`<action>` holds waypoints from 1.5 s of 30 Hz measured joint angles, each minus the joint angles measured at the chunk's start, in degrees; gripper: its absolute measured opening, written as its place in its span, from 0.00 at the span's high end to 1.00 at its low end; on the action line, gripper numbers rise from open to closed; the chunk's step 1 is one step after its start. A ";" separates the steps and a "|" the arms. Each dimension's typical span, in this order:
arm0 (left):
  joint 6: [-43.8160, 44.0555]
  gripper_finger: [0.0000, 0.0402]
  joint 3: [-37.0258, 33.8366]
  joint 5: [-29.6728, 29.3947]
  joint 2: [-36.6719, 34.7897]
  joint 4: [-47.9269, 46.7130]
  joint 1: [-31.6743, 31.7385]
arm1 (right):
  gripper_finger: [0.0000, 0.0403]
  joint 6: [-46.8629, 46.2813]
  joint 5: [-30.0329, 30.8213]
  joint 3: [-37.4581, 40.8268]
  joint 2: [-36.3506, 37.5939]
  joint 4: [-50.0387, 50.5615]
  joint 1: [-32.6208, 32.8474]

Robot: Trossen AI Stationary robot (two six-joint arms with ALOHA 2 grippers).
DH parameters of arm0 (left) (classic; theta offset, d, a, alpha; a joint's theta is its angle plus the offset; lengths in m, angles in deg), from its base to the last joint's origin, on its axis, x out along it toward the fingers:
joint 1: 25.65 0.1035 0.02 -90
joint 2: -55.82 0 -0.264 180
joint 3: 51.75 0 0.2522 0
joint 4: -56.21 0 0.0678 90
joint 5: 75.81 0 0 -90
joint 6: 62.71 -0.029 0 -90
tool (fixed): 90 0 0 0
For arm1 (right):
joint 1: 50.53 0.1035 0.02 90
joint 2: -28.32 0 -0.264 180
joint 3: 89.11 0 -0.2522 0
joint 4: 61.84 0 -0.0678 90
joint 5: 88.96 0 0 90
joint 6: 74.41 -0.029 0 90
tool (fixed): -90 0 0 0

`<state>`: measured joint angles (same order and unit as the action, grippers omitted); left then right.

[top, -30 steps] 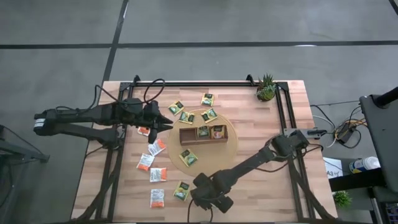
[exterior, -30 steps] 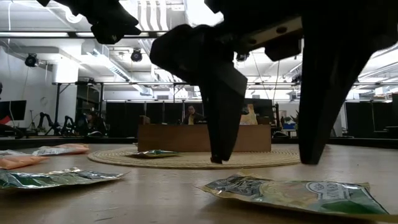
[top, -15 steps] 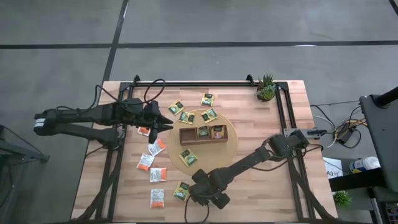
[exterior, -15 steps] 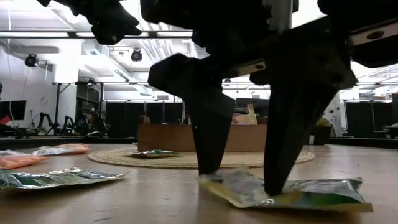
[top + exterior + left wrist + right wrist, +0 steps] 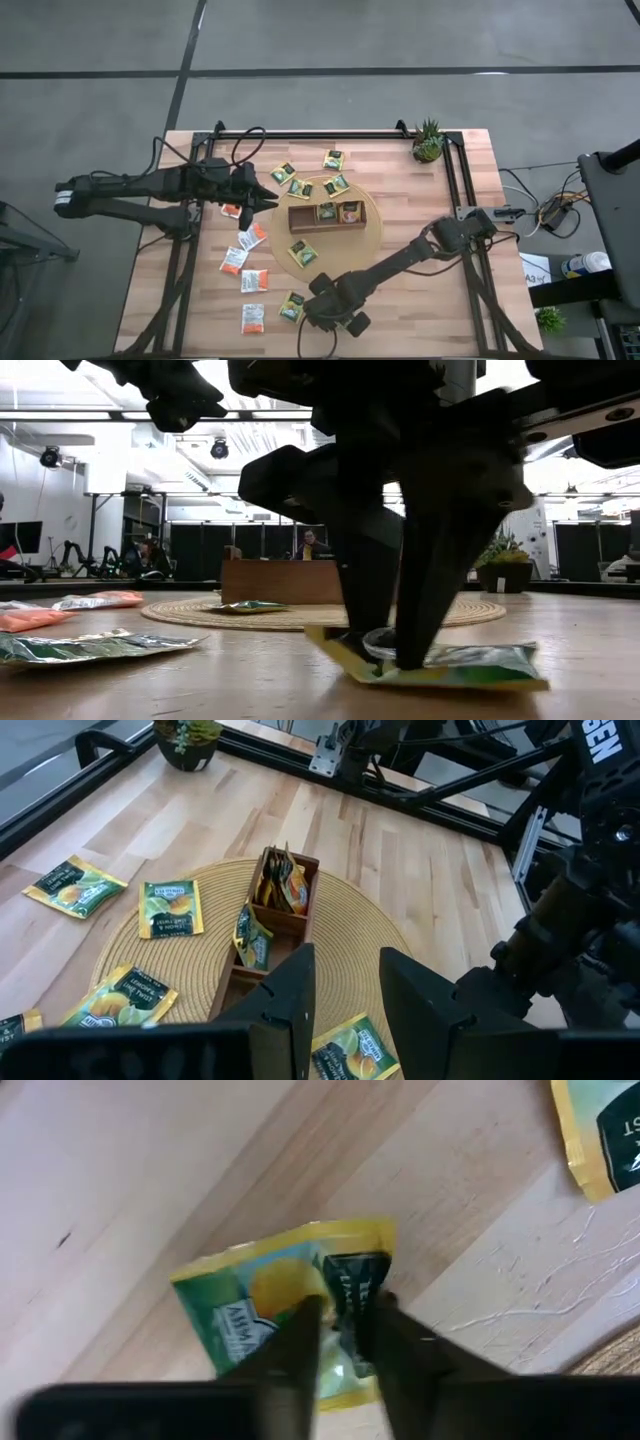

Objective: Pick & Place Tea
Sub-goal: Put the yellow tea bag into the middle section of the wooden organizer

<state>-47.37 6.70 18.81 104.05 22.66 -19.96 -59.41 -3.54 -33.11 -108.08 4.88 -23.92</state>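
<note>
Near the table's front edge lies a yellow-green tea sachet with a dark label. My right gripper stands over it, pointing down, shut on it. My left gripper hangs still above the table's left side, open, with nothing between its fingers. A brown wooden tray with a few sachets in it stands on a round woven mat. More tea sachets lie flat on the wood: orange ones to the left, yellow-green ones toward the far edge. My right gripper pinches the sachet's middle, beside its dark label, between its two fingers. The fingers come from above, pointing down. The paper puckers up between the fingertips. The sachet stays on the table, with one end tipped up a little.
A small potted plant stands at the far right corner. Black rails run along the table's sides and far edge. One sachet lies on the mat's near rim. Bare wood lies to the right of my right gripper.
My right gripper has sunk onto the yellow-green sachet near the front edge and shut its fingers, which stood wide apart above it. The sachet has bunched up between the fingertips, and one end has tipped up off the wood.
</note>
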 joint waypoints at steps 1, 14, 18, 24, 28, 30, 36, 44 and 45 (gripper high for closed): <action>0.08 0.73 0.00 0.00 0.00 0.00 0.00 | 0.92 0.16 0.08 -0.17 -0.04 0.03 0.01; 0.28 0.73 0.02 0.00 -0.02 0.02 0.00 | 0.98 -9.06 14.23 -8.88 1.08 10.98 -0.07; 1.11 0.73 0.02 0.02 -0.10 0.09 0.00 | 0.98 -15.13 23.02 -12.62 1.92 16.38 -0.10; 1.18 0.73 0.02 0.02 -0.59 0.53 0.00 | 0.98 -26.89 31.06 -15.82 2.10 23.02 -1.87; 0.81 0.73 0.02 0.02 -1.06 0.76 0.00 | 0.98 -28.54 33.50 -15.63 2.10 23.23 -3.80; 0.78 0.73 0.02 0.02 -1.47 0.79 0.00 | 0.98 -28.55 34.98 -15.63 2.10 23.20 -5.21; 0.83 0.73 0.02 0.02 -3.33 0.82 0.00 | 0.98 -31.99 39.88 -15.58 2.10 24.16 -10.71; -1.45 0.73 0.04 0.00 -6.19 2.43 0.00 | 0.98 -34.87 46.96 -15.25 2.12 24.65 -14.87; -1.66 0.73 0.06 -0.02 -6.43 2.45 0.00 | 0.98 -34.96 47.65 -15.01 2.14 24.65 -15.10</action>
<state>-49.03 6.76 18.79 97.62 25.11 -19.96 -94.37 44.12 -48.12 -105.94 29.53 -39.02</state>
